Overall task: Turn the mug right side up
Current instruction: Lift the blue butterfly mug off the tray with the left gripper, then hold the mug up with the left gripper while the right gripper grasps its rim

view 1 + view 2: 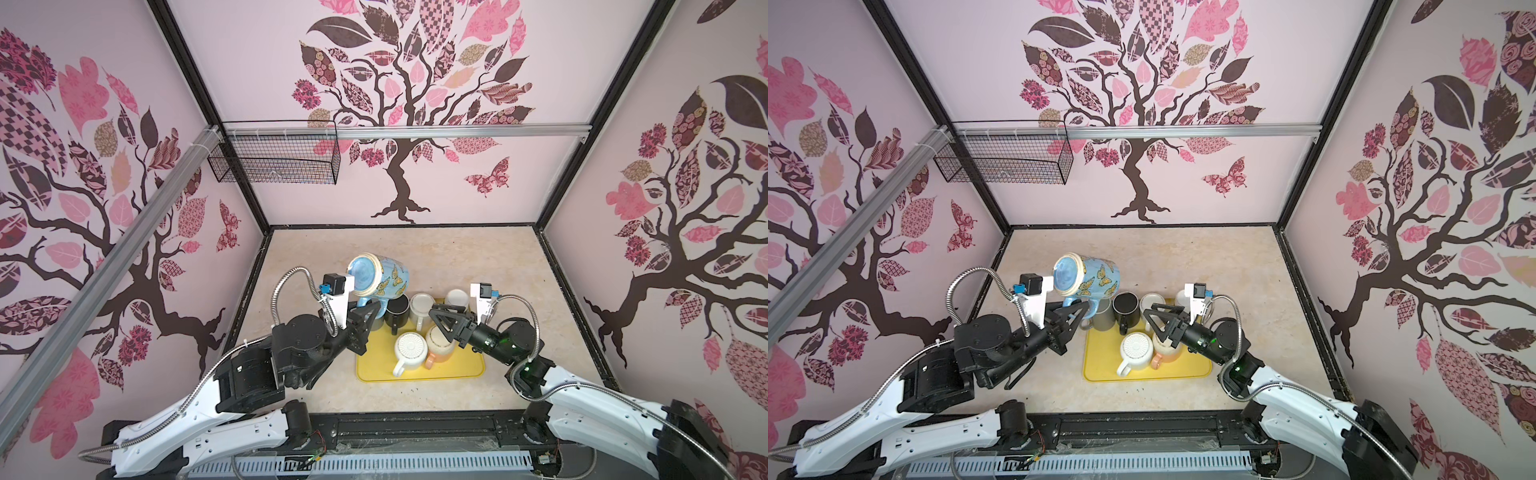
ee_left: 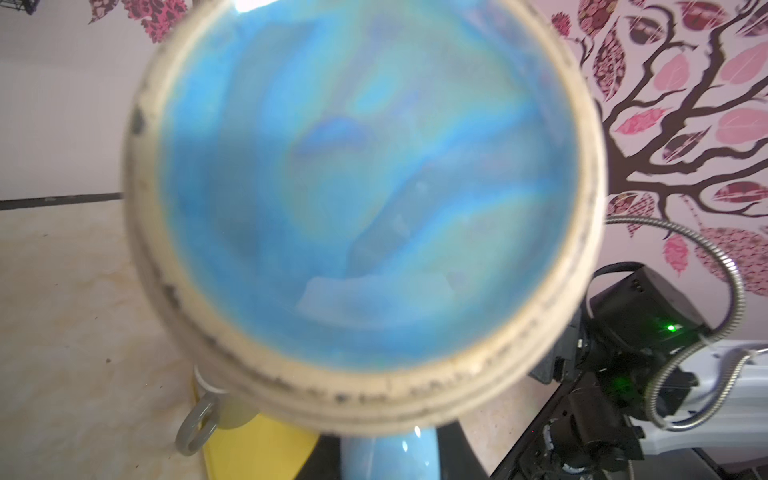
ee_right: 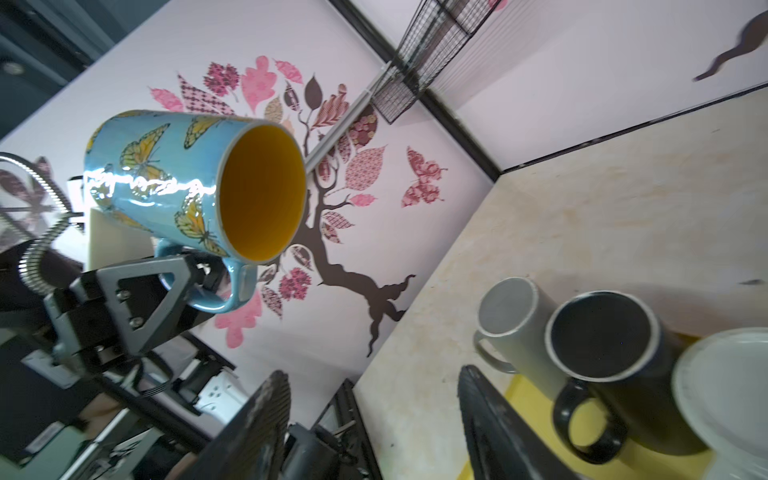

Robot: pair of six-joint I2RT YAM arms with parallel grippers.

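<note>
The mug [image 1: 380,276] [image 1: 1088,280] is light blue with yellow butterflies. It hangs on its side above the table's left middle in both top views. My left gripper [image 1: 374,305] [image 1: 1081,307] is shut on its blue handle [image 3: 232,286] from below. The mug's blue base [image 2: 365,199] fills the left wrist view, and its handle [image 2: 390,453] shows between the dark jaws. Its yellow inside [image 3: 262,191] faces the right wrist camera. My right gripper [image 1: 434,309] [image 1: 1148,311] [image 3: 372,378] stands open and empty over the tray, apart from the mug.
A yellow tray [image 1: 457,370] [image 1: 1183,370] holds several other mugs. Among them are an upright black mug [image 1: 397,316] [image 3: 602,336], a grey mug [image 3: 511,307], and a white mug [image 1: 411,349] and a peach mug [image 1: 440,345], both bottom up. A wire basket [image 1: 274,160] hangs on the back wall.
</note>
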